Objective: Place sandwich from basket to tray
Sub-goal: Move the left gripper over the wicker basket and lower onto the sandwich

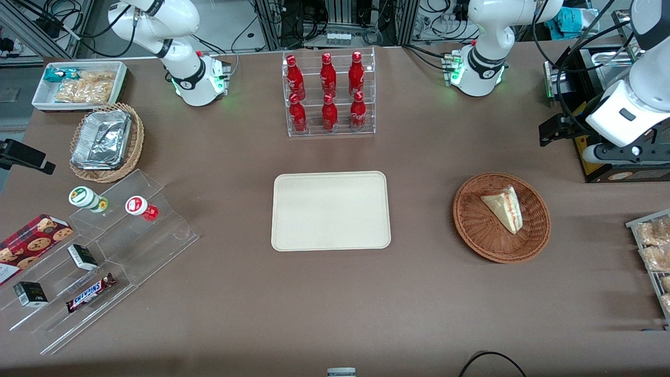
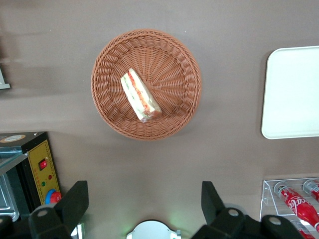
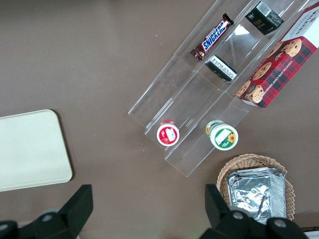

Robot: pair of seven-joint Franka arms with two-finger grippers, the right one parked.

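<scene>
The sandwich [image 1: 503, 208], a pale bread wedge with red, orange and green filling along its cut edge, lies in the round reddish-brown wicker basket [image 1: 501, 250] toward the working arm's end of the table. The left wrist view shows the sandwich [image 2: 140, 95] in the basket [image 2: 174, 55] from above. The cream tray [image 1: 331, 210] lies empty at the table's middle, beside the basket, and shows in the left wrist view [image 2: 294, 94]. My left gripper [image 1: 554, 131] hangs high above the table, farther from the front camera than the basket. In its wrist view the gripper [image 2: 143, 201] is open wide and empty.
A clear rack of red bottles [image 1: 330, 94] stands farther from the front camera than the tray. A black box with a yellow panel [image 1: 602, 162] sits below the gripper. Bagged snacks [image 1: 654, 251] lie at the working arm's edge. Acrylic steps [image 1: 104, 251] and a foil-filled basket [image 1: 107, 141] are toward the parked arm's end.
</scene>
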